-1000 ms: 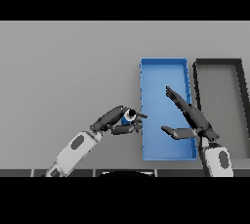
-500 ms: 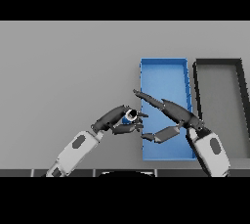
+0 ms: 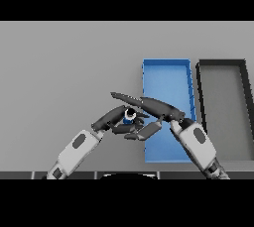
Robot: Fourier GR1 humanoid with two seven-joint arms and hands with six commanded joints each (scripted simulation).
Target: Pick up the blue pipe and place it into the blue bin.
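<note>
A small blue pipe point(image 3: 129, 117) shows between my two hands, just left of the blue bin point(image 3: 166, 72). My left hand point(image 3: 115, 117) has its fingers curled round the pipe from the left. My right hand point(image 3: 151, 107) reaches in from the right with straight fingers stretched over the pipe and its thumb below, close against the left hand. Most of the pipe is hidden by the fingers. Both hands sit at the bin's near left wall.
A dark grey bin point(image 3: 224, 72) stands right of the blue one, their long sides almost touching. Grey table point(image 3: 64, 67) stretches out to the left and back.
My right hand has swung left from above the blue bin to over the pipe and the left hand. The left hand with the pipe has stayed nearly still.
</note>
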